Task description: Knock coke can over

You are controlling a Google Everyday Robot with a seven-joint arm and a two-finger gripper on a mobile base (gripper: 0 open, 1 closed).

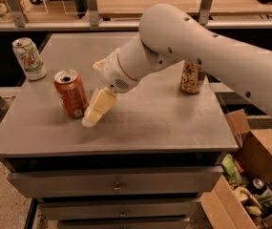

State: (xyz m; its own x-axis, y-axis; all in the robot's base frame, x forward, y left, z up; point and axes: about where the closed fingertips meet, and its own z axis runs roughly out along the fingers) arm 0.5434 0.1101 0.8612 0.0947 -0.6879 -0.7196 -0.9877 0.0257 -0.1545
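- Showing 1 white robot arm (pixel 197 46) reaching in from the right and bending down over a grey table (pixel 164 123) toward its left half.
- Showing the cream-coloured gripper (pixel 91 118) slanting down and to the left, hanging low over the tabletop just beside the right side of the coke can (pixel 71 94), near its base; touching it or only close, impossible to tell.
- Showing the gripper spread fully open.
- Reading the low, slanted pose as lining up for a sideways shove, pushing leftward against the can's wall and tipping it onto the bare tabletop at its left.
- Judging 1 risk: pressing this near the base possibly sliding the can along rather than toppling it; striking higher probably tipping it more readily.
- Showing the coke can standing upright on the left part of the table, closer to the near edge than the far one, not yet knocked over.
- Describing its look: red-orange aluminium sides, faint white lettering, a small white label patch low on the near side, a silver top with the opening facing up.
- Showing 2 other cans standing upright and well apart from the gripper: a white-green can (pixel 29 58) at the far left, a gold-brown patterned can (pixel 193 78) at the far right, partly hidden behind the arm.
- Showing drawers (pixel 116 185) under the tabletop and an open cardboard box (pixel 264 151) of clutter on the floor at the near right.
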